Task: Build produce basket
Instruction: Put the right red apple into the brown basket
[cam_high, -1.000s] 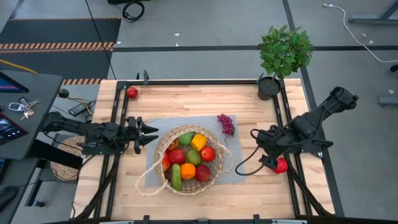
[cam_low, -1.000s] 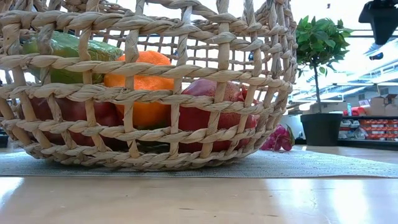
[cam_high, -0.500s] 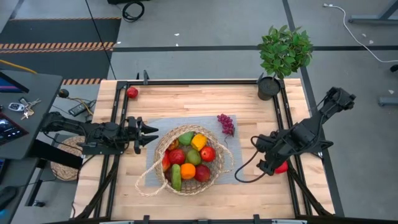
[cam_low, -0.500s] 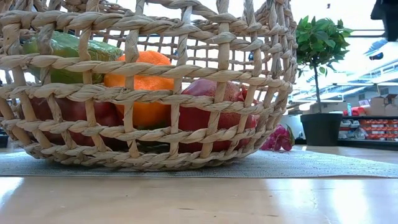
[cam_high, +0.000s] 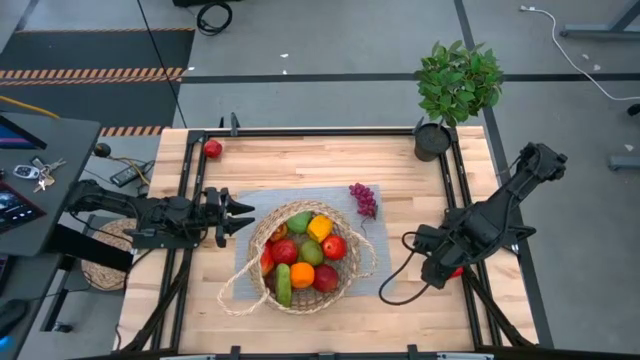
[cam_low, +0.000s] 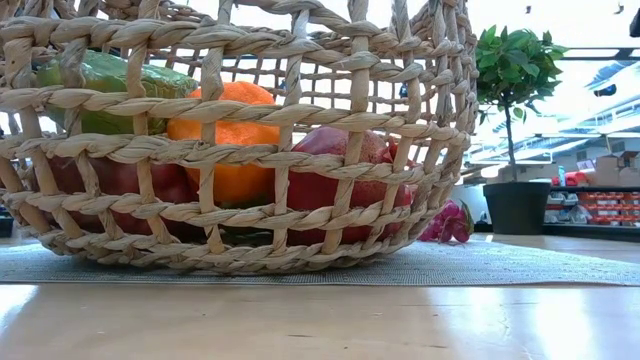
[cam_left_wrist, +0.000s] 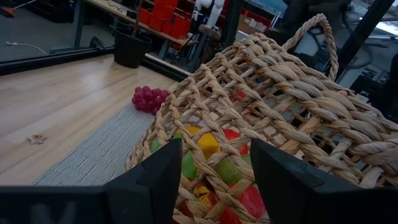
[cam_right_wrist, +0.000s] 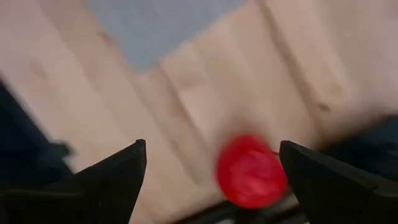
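The wicker basket (cam_high: 305, 255) stands on a grey mat (cam_high: 250, 200), filled with several fruits, among them an orange (cam_low: 228, 140). Purple grapes (cam_high: 363, 198) lie on the mat's far right corner. One red apple (cam_high: 212, 149) lies at the table's far left. Another red apple (cam_right_wrist: 252, 171) lies by the right rail, half hidden in the high view. My right gripper (cam_right_wrist: 212, 144) hangs open above it, pointing down, with the apple showing between its fingers and clear of them. My left gripper (cam_high: 246, 215) waits level by the basket's left rim (cam_left_wrist: 186, 118), fingers apart.
A potted plant (cam_high: 458, 85) stands at the far right corner. Black frame rails (cam_high: 185, 200) run along the table's left and right edges. A dark cable (cam_high: 395, 285) loops on the wood between basket and right arm. A flat woven mat (cam_high: 100, 268) lies off the table's left.
My right gripper has moved toward the table's near edge and a little down, rolling its wrist. It now covers more of the red apple by the right rail. The apple has stayed where it was.
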